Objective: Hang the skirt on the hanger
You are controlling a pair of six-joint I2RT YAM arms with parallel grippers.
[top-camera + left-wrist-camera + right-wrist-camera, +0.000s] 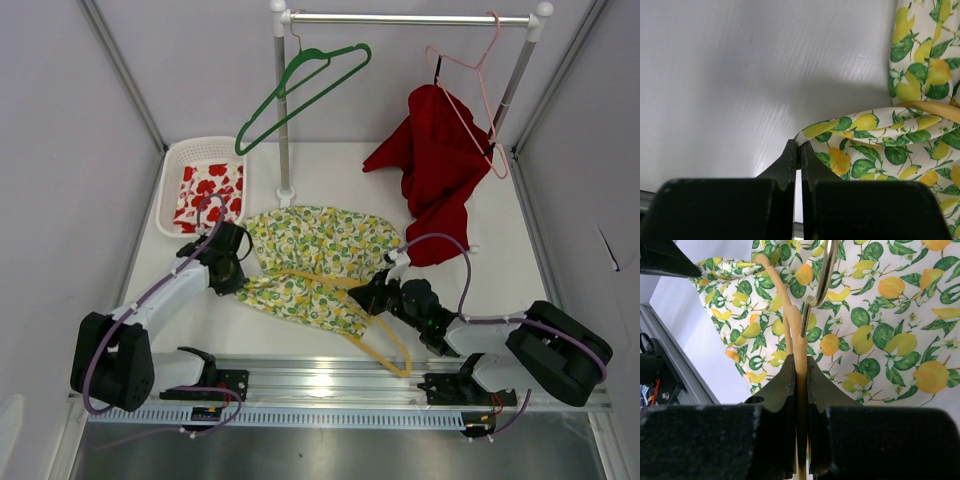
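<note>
Top view: skirt [315, 258] lies flat mid-table [330, 180], not hung. Yellow hanger [376, 356] lies across it and sticks out at its 5 o'clock. I can't tell whether it's threaded inside the cloth. Left gripper [243, 270] is on the skirt's 8 o'clock edge, right gripper [372, 293] at 4 o'clock. The rail at 12 carries a green hanger [300, 90] and a pink hanger [470, 90] with a red garment [435, 170]. Basket [170, 170] sits at 10.

Left wrist: jaws nearly together, pinching one thin fold of the skirt hem right at the tips.

Right wrist: jaws clamped narrow on the yellow hanger's neck. The metal hook [826, 265] points to 12 over the print.

Risks:
- The left bite is shallow, so a sideways tug or lift could pull the fold out and drop that edge.
- The hanger neck is thin and smooth, so it could twist in the right jaws under cloth weight.
- If the arms pull apart unevenly, the fabric bunches on one hanger arm and slides off.
</note>
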